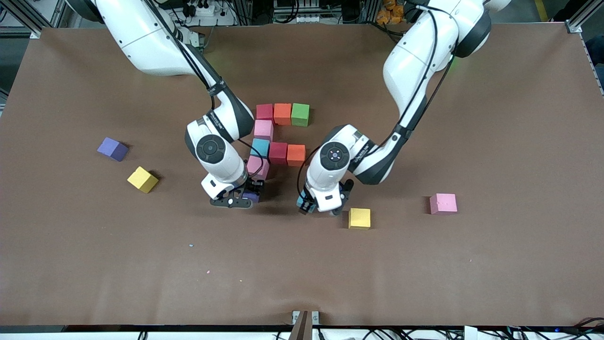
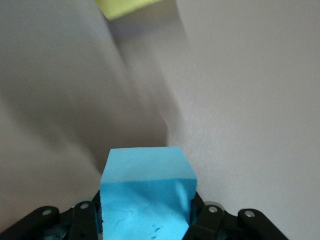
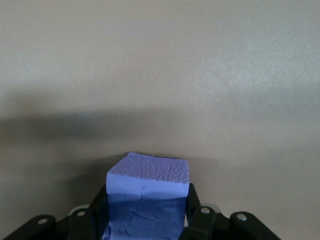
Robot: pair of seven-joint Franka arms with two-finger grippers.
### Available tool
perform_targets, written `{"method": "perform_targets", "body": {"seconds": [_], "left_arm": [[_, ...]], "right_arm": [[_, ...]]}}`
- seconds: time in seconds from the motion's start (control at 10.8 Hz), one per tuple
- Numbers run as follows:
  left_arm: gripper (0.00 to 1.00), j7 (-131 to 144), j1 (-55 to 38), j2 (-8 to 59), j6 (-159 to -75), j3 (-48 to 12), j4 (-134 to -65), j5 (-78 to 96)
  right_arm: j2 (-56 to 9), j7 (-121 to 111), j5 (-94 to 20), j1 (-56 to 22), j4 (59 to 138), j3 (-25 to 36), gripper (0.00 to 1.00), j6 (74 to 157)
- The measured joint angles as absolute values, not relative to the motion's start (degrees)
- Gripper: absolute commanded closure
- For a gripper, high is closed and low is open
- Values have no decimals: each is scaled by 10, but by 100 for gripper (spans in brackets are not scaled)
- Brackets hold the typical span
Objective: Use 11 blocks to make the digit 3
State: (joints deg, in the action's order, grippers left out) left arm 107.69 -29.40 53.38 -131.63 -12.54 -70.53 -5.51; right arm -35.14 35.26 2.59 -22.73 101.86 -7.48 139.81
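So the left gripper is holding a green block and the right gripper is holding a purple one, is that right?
Not quite. The left gripper is shut on a blue block, not a green one; the left wrist view shows it clearly. The rest stands: the right gripper is shut on a purple block.

A brown table (image 1: 495,264) fills the scene, its matte covering bare toward the front camera; cables (image 1: 302,12) and aluminium framing (image 1: 578,19) crowd the edge by the bases.
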Motion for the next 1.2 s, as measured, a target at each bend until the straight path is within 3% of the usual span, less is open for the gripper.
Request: {"method": "perform_targets", "body": {"seconds": [0.65, 1.2], "left_arm": [[99, 1259, -294, 510, -1286, -64, -705, -55], [99, 1307, -297, 509, -1277, -50, -705, -55]], "right_arm": [[-343, 353, 26, -227, 1037, -86, 33, 1406], [-340, 352, 49, -223, 1067, -92, 37, 1438]]}}
